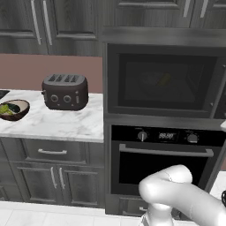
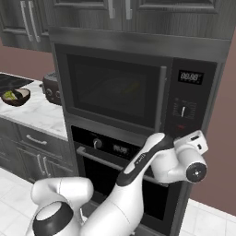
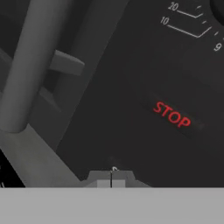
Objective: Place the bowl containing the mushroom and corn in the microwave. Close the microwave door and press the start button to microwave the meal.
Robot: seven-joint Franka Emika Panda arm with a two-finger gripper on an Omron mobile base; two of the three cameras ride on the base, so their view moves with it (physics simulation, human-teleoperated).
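Fingers point(image 3: 111, 179) pressed together, tips against the microwave point(image 2: 138, 87) control panel. Red STOP label point(image 3: 171, 114) just above and right of them, door handle point(image 3: 30, 65) off to their left. Microwave door point(image 2: 113, 90) shut, corn point(image 2: 133, 86) dimly visible behind its glass.

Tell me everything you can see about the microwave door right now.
The microwave door is a wide dark grey panel with a dark glass window and a long vertical bar handle on its right edge. It is closed, flush in the cabinet above the oven. Something yellow shows faintly through the glass. Nothing visibly touches it.
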